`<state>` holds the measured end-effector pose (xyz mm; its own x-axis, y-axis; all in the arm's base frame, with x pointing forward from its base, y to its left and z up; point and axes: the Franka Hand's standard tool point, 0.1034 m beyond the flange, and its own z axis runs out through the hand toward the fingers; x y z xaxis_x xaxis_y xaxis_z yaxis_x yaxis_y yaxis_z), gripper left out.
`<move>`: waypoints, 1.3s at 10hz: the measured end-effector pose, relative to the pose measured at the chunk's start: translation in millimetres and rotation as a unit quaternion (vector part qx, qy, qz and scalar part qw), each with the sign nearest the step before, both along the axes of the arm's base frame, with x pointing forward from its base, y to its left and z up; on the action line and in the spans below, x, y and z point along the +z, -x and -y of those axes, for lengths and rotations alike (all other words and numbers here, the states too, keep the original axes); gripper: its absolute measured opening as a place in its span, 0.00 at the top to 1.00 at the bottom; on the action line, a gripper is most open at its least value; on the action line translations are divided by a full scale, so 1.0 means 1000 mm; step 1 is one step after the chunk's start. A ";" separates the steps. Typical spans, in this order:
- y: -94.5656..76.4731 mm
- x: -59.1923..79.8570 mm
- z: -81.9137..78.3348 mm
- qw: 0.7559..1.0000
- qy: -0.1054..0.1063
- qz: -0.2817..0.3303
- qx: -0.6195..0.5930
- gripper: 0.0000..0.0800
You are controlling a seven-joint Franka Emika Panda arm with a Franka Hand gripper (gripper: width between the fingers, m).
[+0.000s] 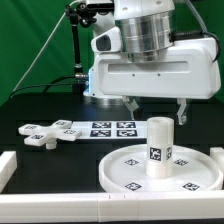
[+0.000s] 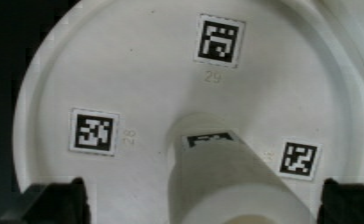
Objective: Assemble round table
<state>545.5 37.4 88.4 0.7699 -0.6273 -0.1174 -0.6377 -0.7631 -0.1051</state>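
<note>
- The claw [image 1: 158,110] hangs with its two fingers spread wide and nothing between them. The gap is broader than the part beneath it, which would suit either a descent onto that part or a release from it.
- Directly below the claw, the short thick cylinder [image 1: 160,147] stands upright at the middle of the round disc [image 1: 106,175]. Its top sits just under the fingertips. The exterior view seems to show a sliver of space between them, though the angle is too poor to rule out a light touch.
- The cylinder stands there because the hub is where the leg joins the top. I judge that it is seated on the hub, but the pictures do not show whether it is turned fully home.
- The wrist view looks down past the dark fingertips [image 2: 54,198]. The cylinder stands between them, nearer the right one, and the disc's tagged face spreads out beyond it. That offset suggests the claw is not yet lined up on the cylinder's axis, as a clean grip or a twist would need.
- The disc lies flat with its rim up on the black tabletop [image 1: 60,155], under and around the claw's line of drop. Lying this way, it makes a steady base for building the table upside down.
- The cross piece [image 1: 45,135] lies flat, well off to one side of the claw, toward the exterior view's left and beside the marker board [image 1: 100,128]. It probably waits there to cap the cylinder as the foot.
</note>
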 end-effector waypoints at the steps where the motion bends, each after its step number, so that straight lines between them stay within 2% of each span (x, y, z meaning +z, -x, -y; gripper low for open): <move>1: 0.000 0.000 0.000 1.000 0.000 0.000 0.000 0.19; 3: 0.002 0.001 -0.003 1.000 0.000 0.003 0.022 0.19; 5: 0.021 0.010 -0.001 0.993 0.000 0.018 0.115 0.19; 6: 0.030 0.015 0.013 0.987 -0.004 0.027 0.158 0.19; 7: 0.038 0.015 0.033 0.977 -0.006 0.037 0.208 0.19; 8: 0.045 0.010 0.049 0.977 -0.010 0.041 0.211 0.19; 9: 0.046 0.009 0.053 0.981 -0.013 0.038 0.188 0.19; 11: 0.046 0.009 0.050 0.980 -0.012 0.039 0.194 0.19; 12: 0.046 0.009 0.054 0.968 -0.004 0.041 0.248 0.19; 13: 0.048 0.007 0.063 0.943 0.014 0.038 0.331 0.19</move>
